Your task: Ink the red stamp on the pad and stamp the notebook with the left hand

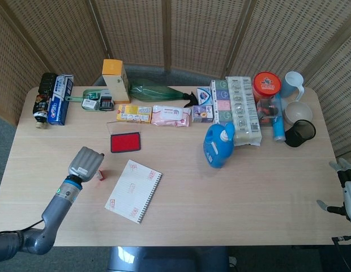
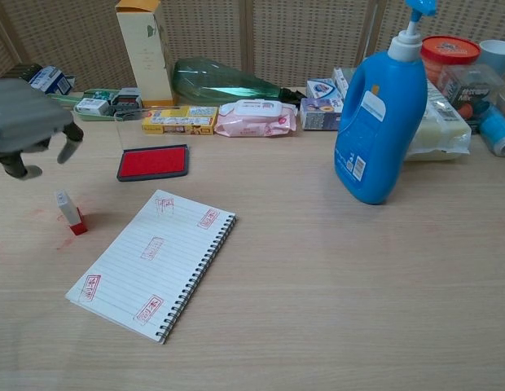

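Small red stamp (image 2: pixel 70 212) stands free, looking light, rigid, tippy; best pinched by its pale upper body. Left hand (image 2: pixel 24 126) hovers above, fingers apart, empty.

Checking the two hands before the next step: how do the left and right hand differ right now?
The left hand hangs above the table's left side, near the red stamp standing there; the right hand sits off the table's right edge. The left shows in both views, the right only in the head view. Both hold nothing.

package labels (image 2: pixel 181 120) and notebook (image 2: pixel 152 264) stamp marks, all too small to read
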Available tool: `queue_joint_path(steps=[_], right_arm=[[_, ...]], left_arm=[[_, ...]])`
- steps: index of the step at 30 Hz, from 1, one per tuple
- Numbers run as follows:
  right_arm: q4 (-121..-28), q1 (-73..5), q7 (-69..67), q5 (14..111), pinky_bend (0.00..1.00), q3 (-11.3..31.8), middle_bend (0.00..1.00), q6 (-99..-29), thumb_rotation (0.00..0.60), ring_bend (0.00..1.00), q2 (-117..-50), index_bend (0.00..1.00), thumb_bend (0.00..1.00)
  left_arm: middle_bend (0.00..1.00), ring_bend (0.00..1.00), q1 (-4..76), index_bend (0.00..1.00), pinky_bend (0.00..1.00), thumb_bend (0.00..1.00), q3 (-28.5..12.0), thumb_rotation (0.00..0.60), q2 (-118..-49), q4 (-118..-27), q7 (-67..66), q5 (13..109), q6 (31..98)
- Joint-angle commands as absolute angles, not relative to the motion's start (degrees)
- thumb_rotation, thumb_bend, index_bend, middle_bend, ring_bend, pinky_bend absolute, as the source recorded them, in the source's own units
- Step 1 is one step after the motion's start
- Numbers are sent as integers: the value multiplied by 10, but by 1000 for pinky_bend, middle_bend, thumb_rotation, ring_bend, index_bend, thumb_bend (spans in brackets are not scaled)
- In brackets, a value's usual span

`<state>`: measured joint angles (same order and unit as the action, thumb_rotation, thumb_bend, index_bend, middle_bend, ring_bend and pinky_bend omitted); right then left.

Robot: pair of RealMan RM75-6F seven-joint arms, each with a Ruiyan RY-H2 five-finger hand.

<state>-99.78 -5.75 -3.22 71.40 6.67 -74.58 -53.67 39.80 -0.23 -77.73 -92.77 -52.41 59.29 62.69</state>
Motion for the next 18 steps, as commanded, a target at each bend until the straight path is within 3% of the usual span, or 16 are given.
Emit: queue_joint_path(steps=[1, 2, 3, 4, 6, 7, 12, 18], right_arm=[[-1001, -55, -35, 720, 0, 66, 4, -751, 600, 0, -534, 96, 0], [-1003, -54, -36, 722, 0, 66, 4, -753, 600, 0, -533, 96, 0], [-1005, -53, -38, 725, 0, 65, 4, -756, 600, 0, -532, 96, 0], [-1008, -51, -40, 730, 0, 65, 4, -761, 600, 0, -530, 96, 0], [-1012, -48, -42, 739, 0, 63, 4, -768, 600, 0, -527, 96, 0], [-1014, -46, -44, 744, 0, 62, 4, -772, 600, 0, -526, 96, 0], [-1013, -39, -36, 755, 0, 64, 4, -797, 600, 0, -527, 96, 0], [-1010, -32, -24, 768, 0, 65, 4, -823, 600, 0, -536, 96, 0]], left_arm=[[984, 1000, 353, 457, 972, 270, 0, 600, -683, -1025, -434, 663, 692], [934, 985, 342, 423, 922, 266, 4, 600, -665, -1041, -410, 676, 702], [792, 899, 330, 358, 820, 253, 9, 596, -647, -1055, -388, 687, 710], [585, 710, 315, 285, 694, 236, 17, 591, -625, -1072, -359, 700, 719], [284, 353, 291, 200, 540, 211, 28, 575, -599, -1086, -315, 729, 741], [187, 223, 273, 180, 472, 202, 35, 571, -591, -1085, -279, 757, 763], [34, 79, 195, 119, 255, 120, 61, 541, -589, -1060, -186, 827, 854], [0, 16, 131, 0, 167, 61, 70, 540, -601, -1049, -109, 847, 910]])
